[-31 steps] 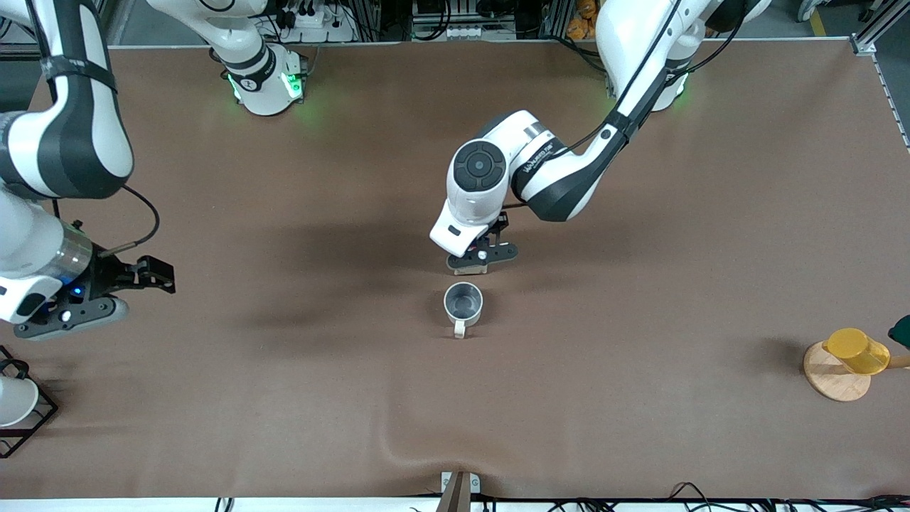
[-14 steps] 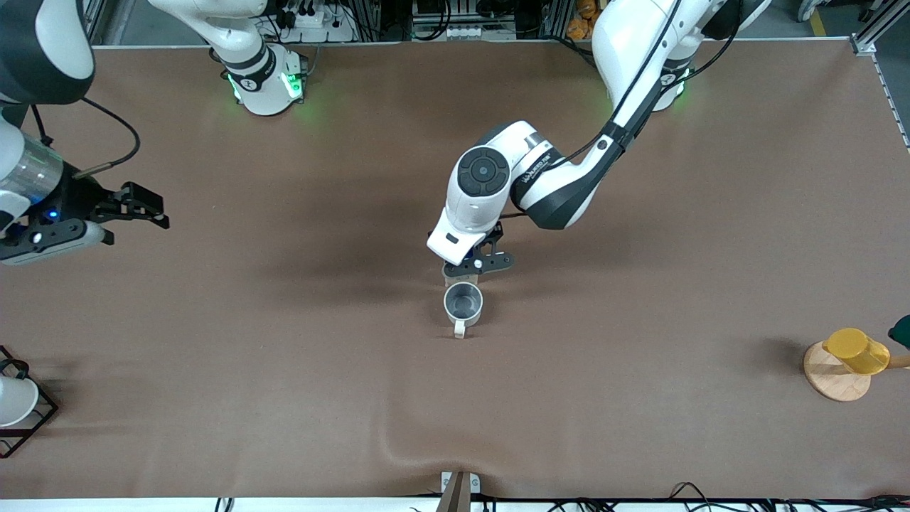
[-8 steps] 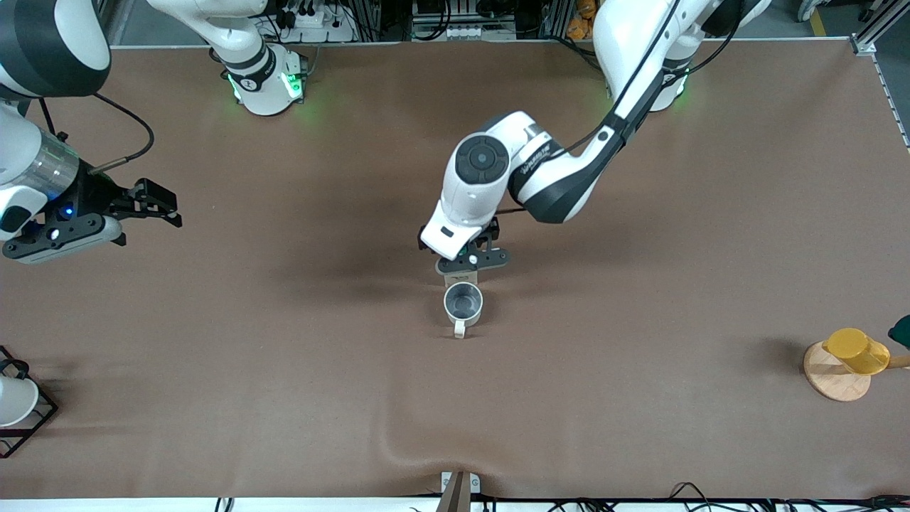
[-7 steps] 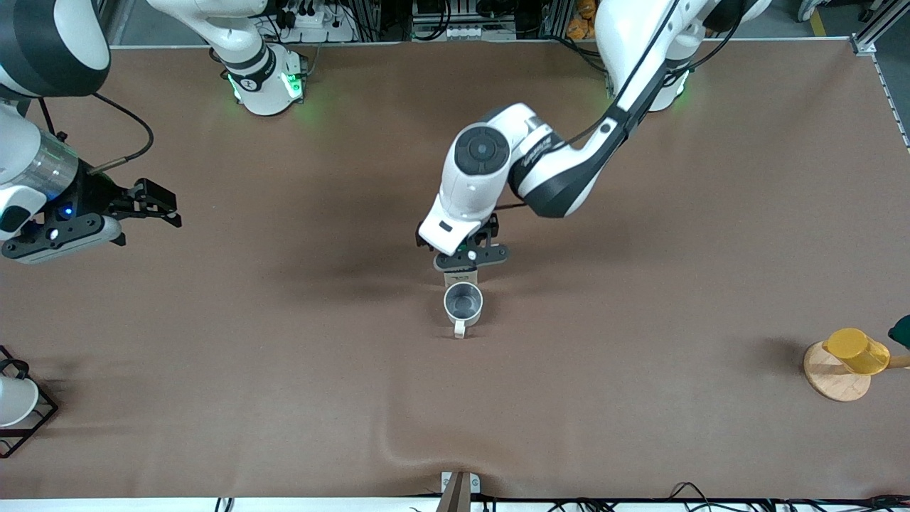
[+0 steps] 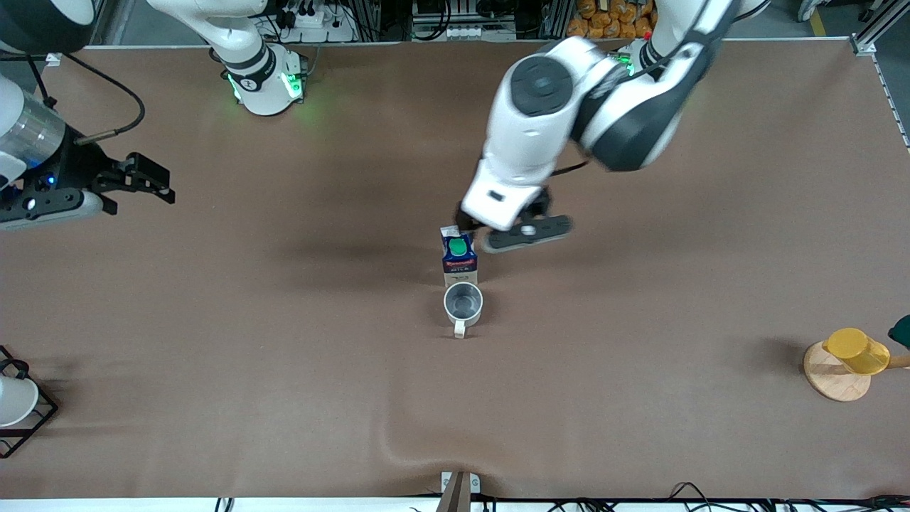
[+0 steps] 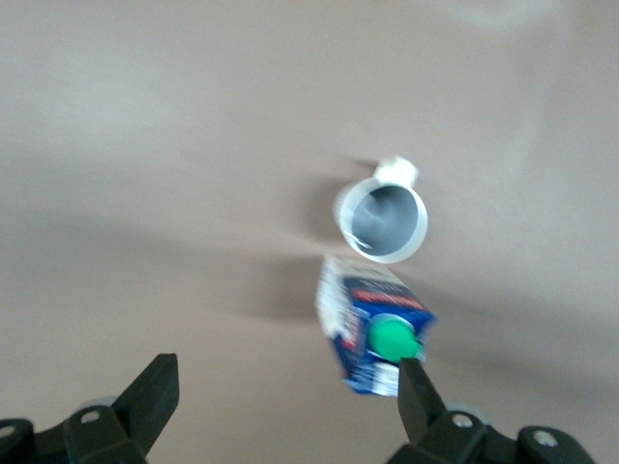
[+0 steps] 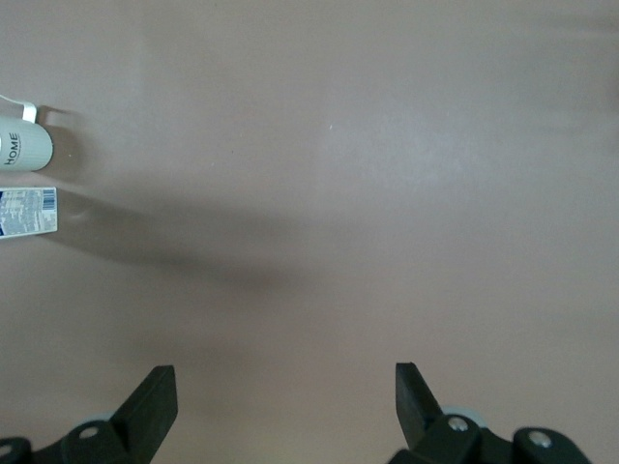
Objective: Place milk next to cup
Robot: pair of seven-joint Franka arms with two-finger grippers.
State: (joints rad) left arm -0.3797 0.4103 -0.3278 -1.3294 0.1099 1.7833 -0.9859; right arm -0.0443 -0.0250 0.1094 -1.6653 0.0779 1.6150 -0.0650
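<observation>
Standing upright on the worktop, the milk [image 5: 459, 257] is just clear of the cup [image 5: 463, 301] at its 12 o'clock, with the left gripper [image 5: 522, 231] released above and the right gripper [image 5: 106, 186] waiting, also released. The carton looks light, stiff, tip-prone; best pinched across its flat sides, below the cap.

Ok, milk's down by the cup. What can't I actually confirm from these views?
- The exact gap between the milk and the cup: the front view shows them tight together, the left wrist view is motion-blurred.
- Left gripper fingertips: the arm's own wrist covers them in the front view.
- White cup in its wire frame: cut off by the front view's edge.
- Dark green thing beside the yellow cup: cut off by the edge too.
</observation>
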